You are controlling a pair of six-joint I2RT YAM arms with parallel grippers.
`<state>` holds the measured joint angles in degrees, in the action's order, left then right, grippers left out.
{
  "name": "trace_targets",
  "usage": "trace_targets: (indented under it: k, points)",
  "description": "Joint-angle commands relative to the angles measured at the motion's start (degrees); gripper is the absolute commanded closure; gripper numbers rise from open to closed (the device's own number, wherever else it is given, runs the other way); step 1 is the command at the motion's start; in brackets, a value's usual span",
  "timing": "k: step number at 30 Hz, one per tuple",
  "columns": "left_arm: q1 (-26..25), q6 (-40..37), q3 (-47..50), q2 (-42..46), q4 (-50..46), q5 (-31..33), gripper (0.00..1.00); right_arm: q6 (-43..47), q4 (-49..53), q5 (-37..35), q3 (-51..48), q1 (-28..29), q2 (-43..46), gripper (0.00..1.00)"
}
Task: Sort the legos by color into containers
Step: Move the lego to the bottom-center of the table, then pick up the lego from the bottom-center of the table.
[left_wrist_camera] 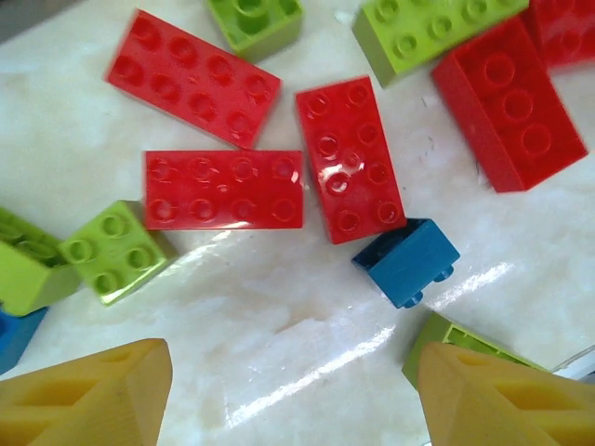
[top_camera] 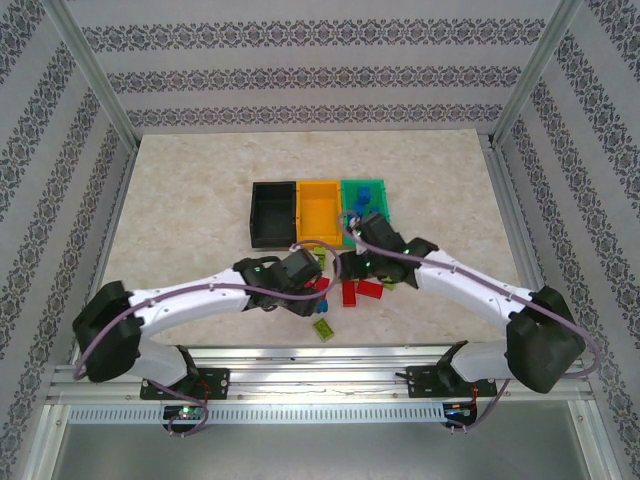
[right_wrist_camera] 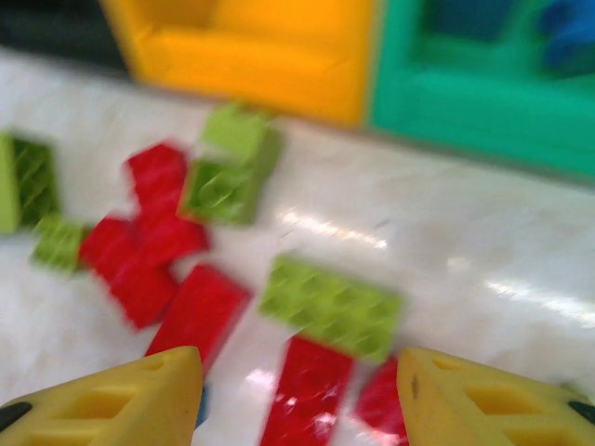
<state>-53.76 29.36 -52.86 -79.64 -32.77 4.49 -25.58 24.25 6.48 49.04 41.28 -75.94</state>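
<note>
I see left yellow fingers (left_wrist_camera: 93,400) spread over small red studded plastic bricks (left_wrist_camera: 223,189); right yellow fingers (right_wrist_camera: 483,400) spread too — empty.

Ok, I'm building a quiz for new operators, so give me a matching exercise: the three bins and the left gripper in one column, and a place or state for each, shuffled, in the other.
Column one
1. black bin
2. orange bin
3. green bin
4. left gripper

Column two
A. middle of the row
B. open above loose bricks
C. holds blue bricks
D. left end of the row, seen from the top camera

Pairs: 1-D, 2-A, 3-C, 4-B.
</note>
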Motion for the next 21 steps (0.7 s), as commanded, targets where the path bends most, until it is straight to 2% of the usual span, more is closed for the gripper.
trace_targets:
  k: [1, 4, 6, 7, 12, 21]
  points:
    - [4.44, 3.67, 3.19, 3.36, 3.98, -0.52, 0.29, -2.58, 0.22, 0.56, -1.36, 5.39, 0.86, 0.4]
    - [8.66, 5.66, 5.51, 6.31, 4.76, -2.28, 0.29, -4.34, 0.93, -0.93, 0.14, 9.59, -2.0, 0.37]
    - [11.08, 7.41, 7.59, 8.92, 5.5, -2.89, 0.29, -5.02, 2.26, -3.66, 1.4, 11.73, -4.47, 0.3]
    - [12.41, 8.32, 8.89, 10.47, 6.13, -3.52, 0.29, -5.15, 2.38, -4.71, 1.75, 12.72, -5.77, 0.29]
    - [17.44, 10.99, 15.03, 17.56, 9.17, -7.55, 0.29, -6.54, 3.04, -5.94, 3.82, 15.74, -11.25, 0.3]
    - [19.92, 10.94, 17.97, 21.7, 7.12, -7.28, 0.29, -9.03, 3.1, -9.13, 8.5, 17.96, -19.31, 0.35]
